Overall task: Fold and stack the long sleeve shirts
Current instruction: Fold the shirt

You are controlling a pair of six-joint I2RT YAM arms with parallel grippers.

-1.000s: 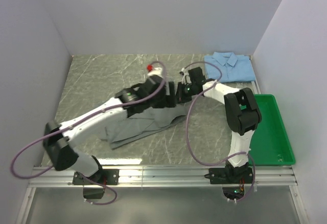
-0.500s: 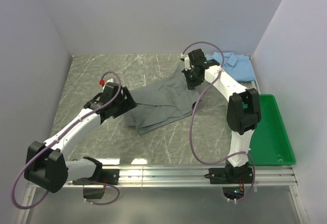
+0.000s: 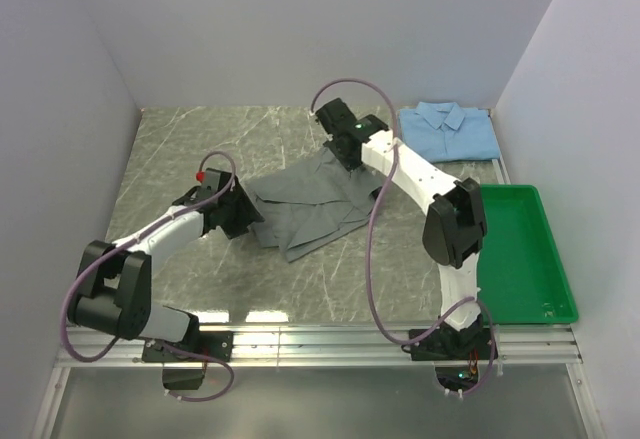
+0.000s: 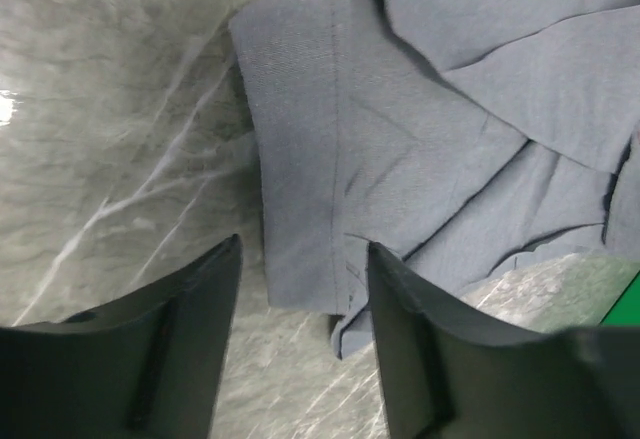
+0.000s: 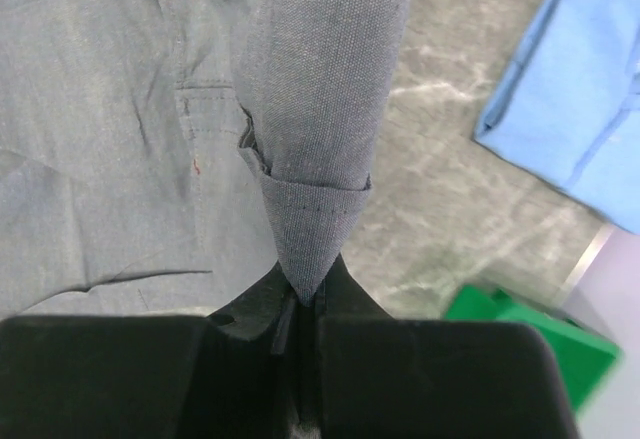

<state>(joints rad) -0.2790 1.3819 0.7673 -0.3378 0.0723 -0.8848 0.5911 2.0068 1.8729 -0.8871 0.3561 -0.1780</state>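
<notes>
right pincer [image 5: 300, 294] clamped on grey shirt [image 5: 120, 139] fold; left pincer [image 4: 303, 251] apart above its edge.

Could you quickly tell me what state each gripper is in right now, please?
Left gripper: open, at the grey shirt edge, gripping nothing.
Right gripper: closed, pinching a fold of the grey shirt.

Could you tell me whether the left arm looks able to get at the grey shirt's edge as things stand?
Probably yes: the left gripper hangs open directly over the grey shirt at its edge, with nothing between them.
</notes>
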